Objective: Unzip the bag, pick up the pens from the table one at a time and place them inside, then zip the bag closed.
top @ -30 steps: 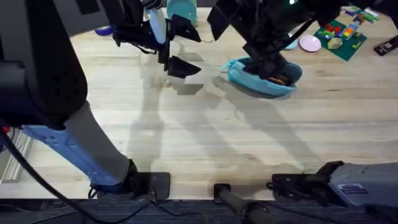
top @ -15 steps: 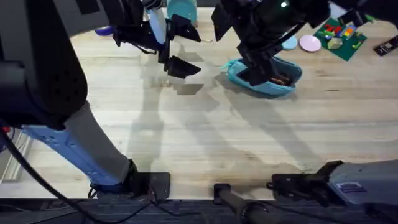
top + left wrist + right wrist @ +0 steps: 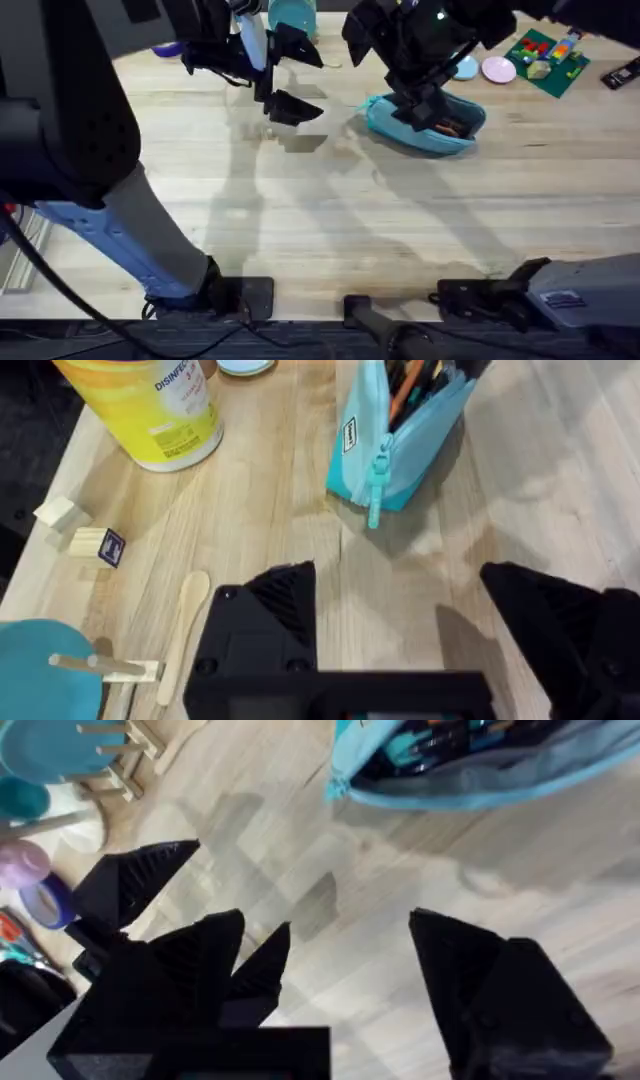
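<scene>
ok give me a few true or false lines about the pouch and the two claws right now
1. The soft turquoise fabric pouch is unzipped, with pens inside. True.
2. The left claw is clamped on the pouch. False: it is open, apart from the pouch, over bare wooden table.
3. The right claw grips a pen. False: its fingers are open with nothing between them.
4. A yellow canister stands on the table near the pouch. True.
5. The pouch's zipper pull hangs at one end. True.
</scene>
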